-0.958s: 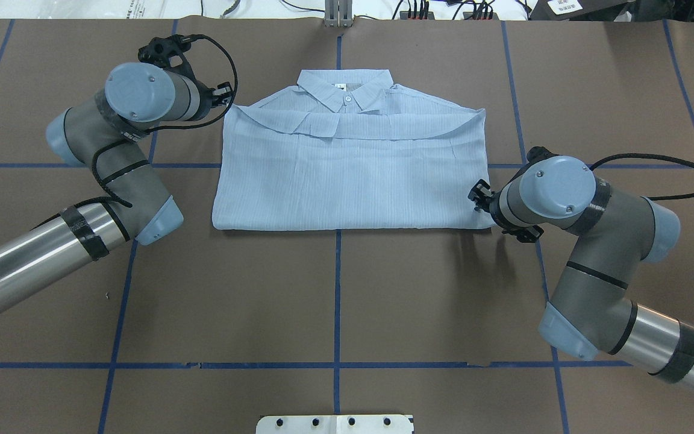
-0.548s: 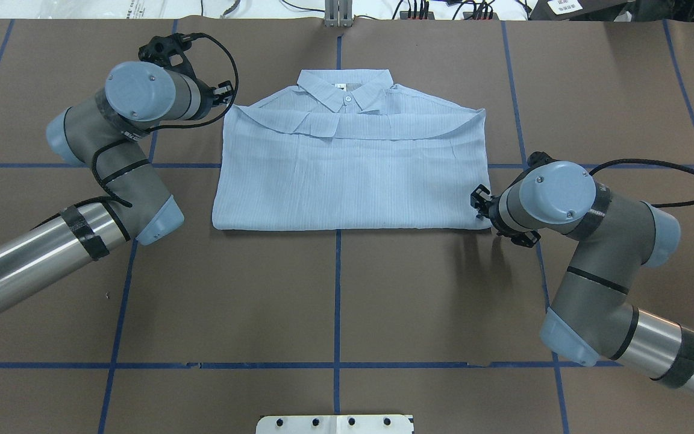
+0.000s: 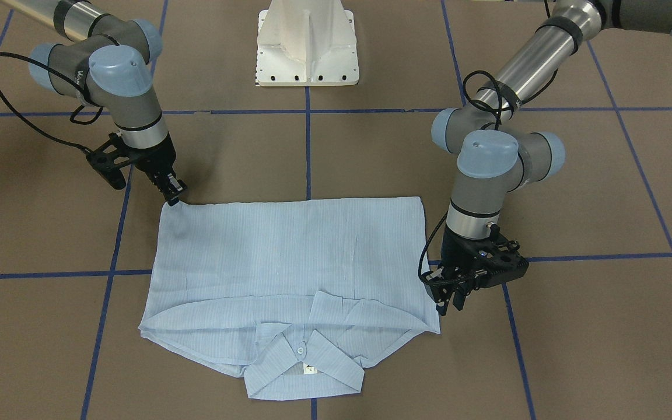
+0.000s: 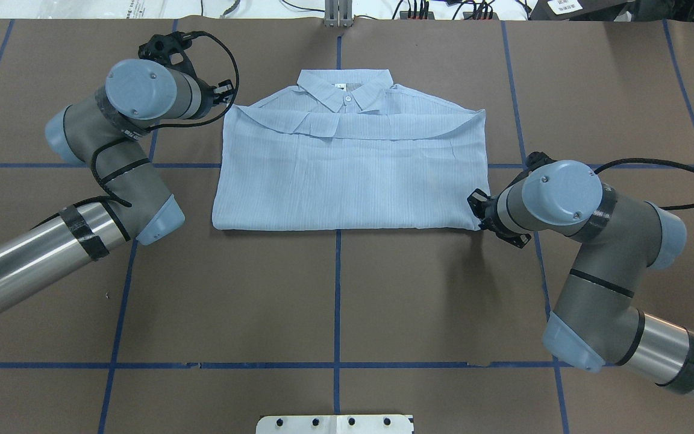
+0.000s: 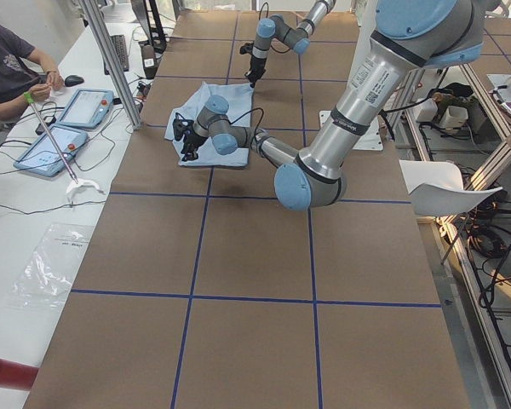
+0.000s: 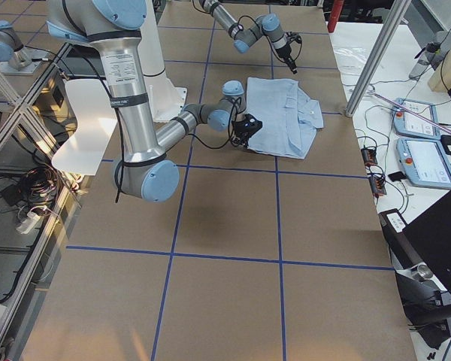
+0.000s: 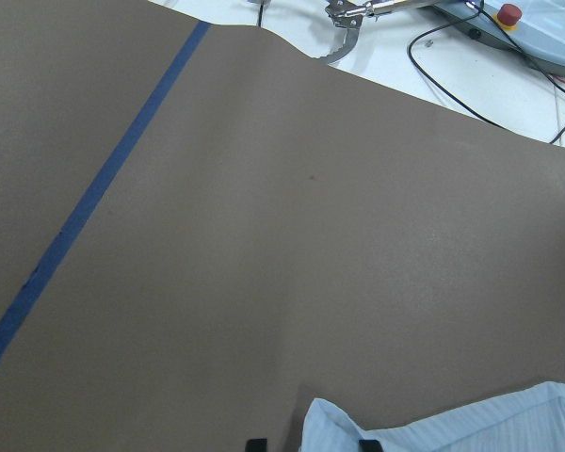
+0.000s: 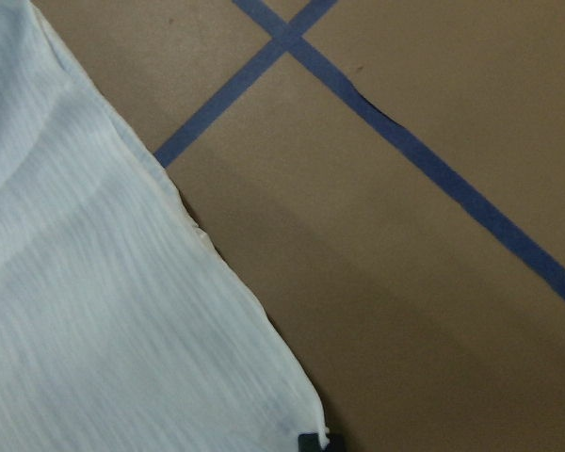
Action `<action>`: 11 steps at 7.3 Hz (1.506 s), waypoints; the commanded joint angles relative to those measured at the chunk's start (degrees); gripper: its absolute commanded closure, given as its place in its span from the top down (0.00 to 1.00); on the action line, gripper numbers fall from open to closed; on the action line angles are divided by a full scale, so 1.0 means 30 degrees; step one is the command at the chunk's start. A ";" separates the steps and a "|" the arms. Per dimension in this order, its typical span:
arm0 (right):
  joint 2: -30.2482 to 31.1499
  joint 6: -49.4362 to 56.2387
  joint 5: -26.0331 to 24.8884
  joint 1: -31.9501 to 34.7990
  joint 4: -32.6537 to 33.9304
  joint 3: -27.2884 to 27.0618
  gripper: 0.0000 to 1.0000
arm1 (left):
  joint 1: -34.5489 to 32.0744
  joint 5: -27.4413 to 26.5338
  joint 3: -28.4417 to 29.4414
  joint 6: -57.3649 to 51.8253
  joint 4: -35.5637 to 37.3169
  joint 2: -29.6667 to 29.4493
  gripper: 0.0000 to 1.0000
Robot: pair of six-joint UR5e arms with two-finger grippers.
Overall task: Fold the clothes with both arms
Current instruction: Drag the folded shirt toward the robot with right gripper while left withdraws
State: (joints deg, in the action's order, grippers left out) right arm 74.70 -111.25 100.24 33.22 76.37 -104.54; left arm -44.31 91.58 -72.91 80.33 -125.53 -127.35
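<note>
Shirt [image 4: 347,175], one only, lies folded flat on the brown bench [image 4: 335,301], upper centre of the overhead view, collar toward the top edge. Left end effector [image 3: 448,304], fingers spread, sits at its collar-side corner, lower right of the front view; right end effector [image 3: 174,197], pressed together, pinches the hem corner at upper left. One white pedestal [image 3: 307,41] stands top centre there; two pendants [image 5: 87,106] lie before one person [image 5: 8,64], upper left of the left-side view.

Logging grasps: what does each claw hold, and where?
Left claw is open around the shirt's collar-side corner, holding nothing. Right claw sits at the folded-edge corner; it is shut, pinching the cloth.
</note>
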 commanded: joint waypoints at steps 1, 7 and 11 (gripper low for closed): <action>0.2123 -0.0240 0.0802 -0.0028 0.0208 -0.3014 0.00 | -0.0027 0.0000 -0.0567 0.0000 0.0065 0.0145 0.43; 0.7327 -0.2601 0.6021 -1.0029 0.0150 -0.8978 0.00 | 0.2100 0.4131 -0.9636 0.3709 0.1960 0.3949 0.43; 0.7211 -0.3406 0.6021 -0.7348 0.0120 -0.9921 1.00 | 0.7726 0.3868 -1.2321 0.8784 0.6275 0.4130 0.52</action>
State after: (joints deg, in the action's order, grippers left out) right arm 96.49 -121.40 118.04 4.44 76.74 -133.81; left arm -26.17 103.49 -109.25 102.98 -109.14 -115.17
